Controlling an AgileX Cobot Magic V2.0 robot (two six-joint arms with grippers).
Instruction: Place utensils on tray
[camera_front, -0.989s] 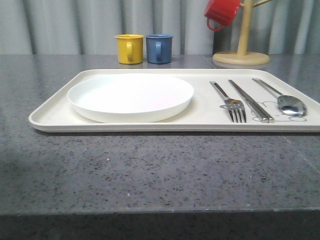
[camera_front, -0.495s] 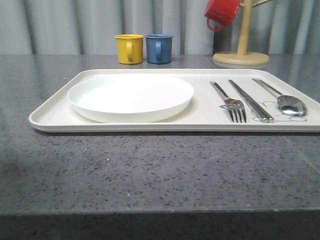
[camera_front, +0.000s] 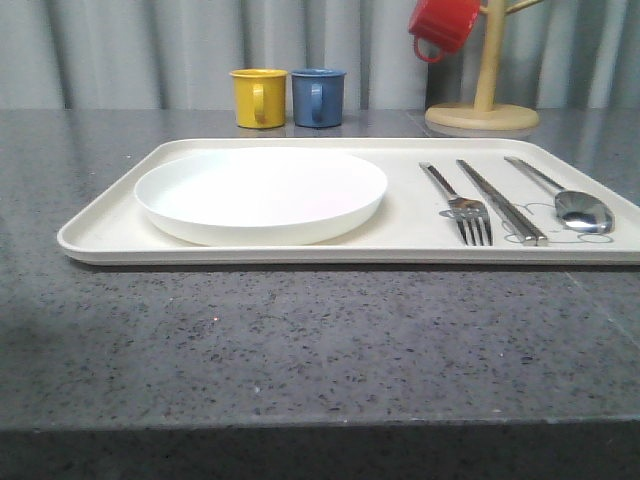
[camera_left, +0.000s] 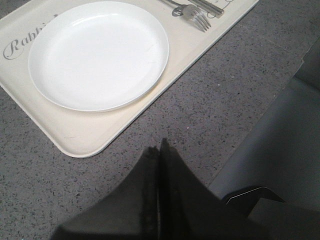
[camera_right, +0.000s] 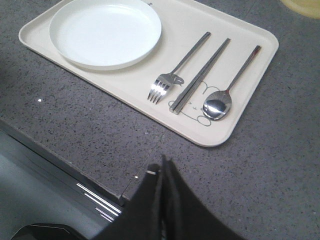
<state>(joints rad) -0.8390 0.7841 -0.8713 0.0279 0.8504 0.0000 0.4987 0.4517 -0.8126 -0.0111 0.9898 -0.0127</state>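
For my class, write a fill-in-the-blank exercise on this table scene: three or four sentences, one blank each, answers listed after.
1. On the tray, the chopsticks lie between the fork and the ____.
2. The mug hanging on the wooden stand is ____.
3. Beside the blue mug stands a ____ mug.
4. The left end effector is ____, its fingers pressed together.

Answers: spoon; red; yellow; shut
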